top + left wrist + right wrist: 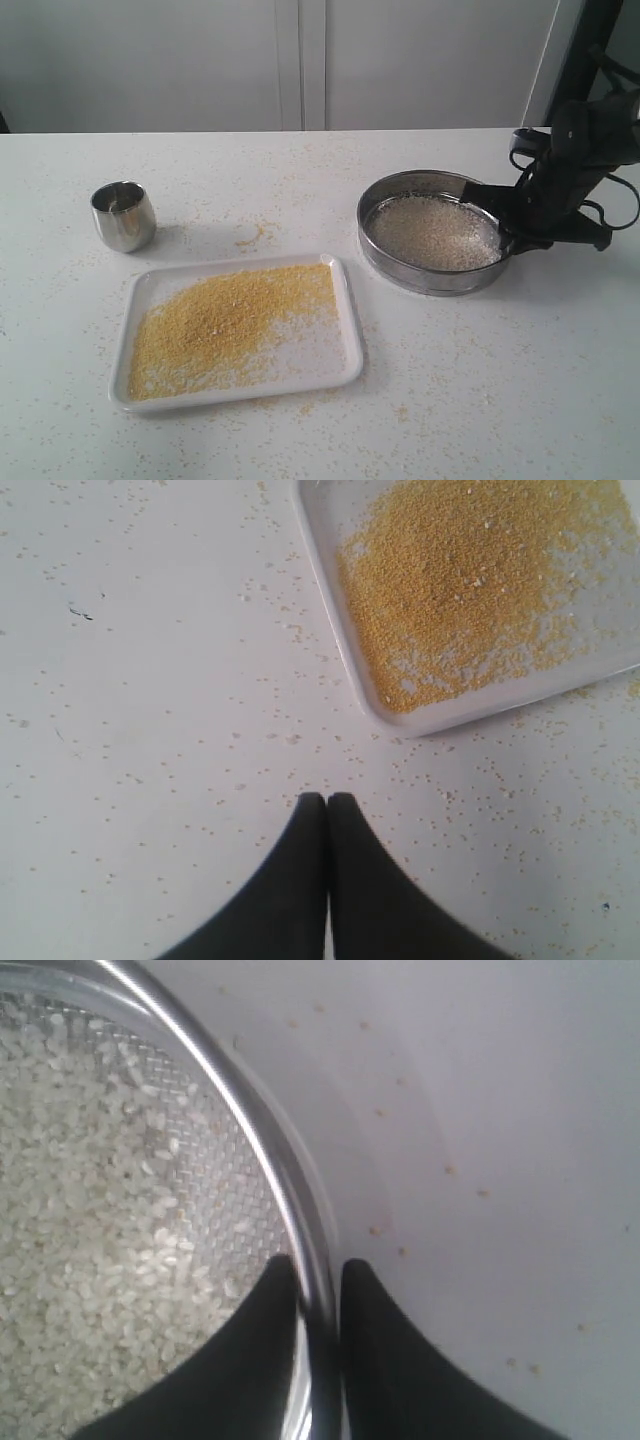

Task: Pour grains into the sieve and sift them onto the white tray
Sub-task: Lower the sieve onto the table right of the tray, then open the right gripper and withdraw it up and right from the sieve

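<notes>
Grains [225, 325] lie in two lots on the white table [500, 400], which fills most of the exterior view and is speckled with stray bits. On this table the white tray [318, 352] lies flat and serves as the mark for all else. The fine yellow part of the grains is spread over it, thick toward its left end and thin toward its right, where bare white shows. Off the tray's far right corner and apart from it, the sieve [420, 280] rests on the table, with the whitish rice-like part of the grains [432, 232] lying on its mesh. The right gripper [320, 1268] reaches the sieve from the side turned away from the tray. Its jaws stand narrow astride the steel rim, one finger [250, 1360] inside over the mesh and the other outside. Whether they pinch the rim or only flank it cannot be told. The left gripper [327, 798] hangs over bare table near one rounded corner of the tray, its two fingers pressed together with nothing between them. Off the tray's far left corner, apart from it, a small shiny steel cup [123, 215] stands upright. Just beyond the tray's far edge lies a small scatter of yellow grains [252, 237].
</notes>
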Available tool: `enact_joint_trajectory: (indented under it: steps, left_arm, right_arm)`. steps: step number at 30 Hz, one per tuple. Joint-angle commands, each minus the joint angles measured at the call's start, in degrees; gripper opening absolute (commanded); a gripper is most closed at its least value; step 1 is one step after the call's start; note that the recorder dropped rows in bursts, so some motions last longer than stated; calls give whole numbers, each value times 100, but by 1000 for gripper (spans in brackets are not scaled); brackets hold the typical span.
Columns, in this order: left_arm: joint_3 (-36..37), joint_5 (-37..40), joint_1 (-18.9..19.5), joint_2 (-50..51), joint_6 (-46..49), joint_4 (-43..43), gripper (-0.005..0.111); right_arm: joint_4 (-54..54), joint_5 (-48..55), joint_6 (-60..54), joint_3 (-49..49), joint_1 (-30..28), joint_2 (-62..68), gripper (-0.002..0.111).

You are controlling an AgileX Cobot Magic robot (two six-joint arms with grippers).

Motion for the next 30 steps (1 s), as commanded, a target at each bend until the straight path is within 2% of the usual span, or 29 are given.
enact_joint_trajectory:
  steps: [1,3,5,16,27,30]
  left_arm:
    - [28,68,16,-35,-5,-62,0]
    - [28,68,16,-35,-5,-62,0]
    - [28,68,16,-35,-5,-62,0]
    - [28,68,16,-35,-5,-62,0]
    - [28,68,16,-35,-5,-62,0]
    - [28,68,16,-35,-5,-62,0]
  right_arm:
    - [12,-74,58,-40,-48,51,31]
    - [12,-47,58,-40,-48,51,38]
    - [12,9,73,-40,-48,39,41]
    - [25,712,18,-40,-48,-555,41]
    - [14,1332,-602,-40,-48,-1446,41]
    - [25,1566,-842,-40,-48,-1566,37]
